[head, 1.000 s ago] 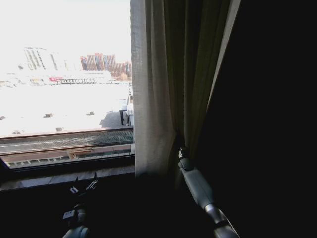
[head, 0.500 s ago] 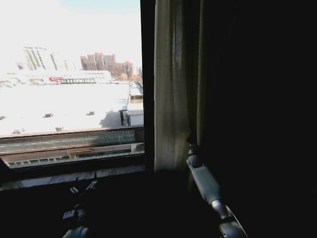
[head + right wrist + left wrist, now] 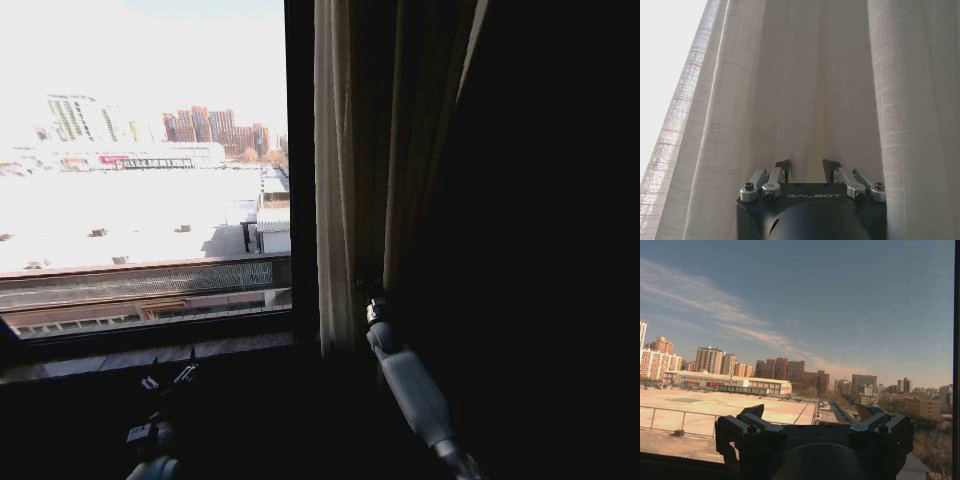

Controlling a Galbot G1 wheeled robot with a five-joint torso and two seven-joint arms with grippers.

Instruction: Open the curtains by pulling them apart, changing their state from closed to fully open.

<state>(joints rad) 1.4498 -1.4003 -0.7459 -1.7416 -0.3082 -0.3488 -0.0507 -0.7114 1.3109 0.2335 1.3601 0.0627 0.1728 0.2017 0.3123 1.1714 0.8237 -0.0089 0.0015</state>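
"GALBOT" is printed on the right pincer's black housing.

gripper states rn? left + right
Left gripper: open, holding nothing, parked low by the window sill.
Right gripper: partly open and opening, at a fold of the curtain.

The curtains hang bunched right of centre, just right of an upright frame bar. Left of that bar lies the window, with the sill along its foot and rooftops and buildings far beyond. The right gripper sits at the curtains' lower part — its fingers pressed into the folds, which hang before it and on both sides. The left gripper rests low at the near left — below the sill, well apart from the curtains, facing the window.
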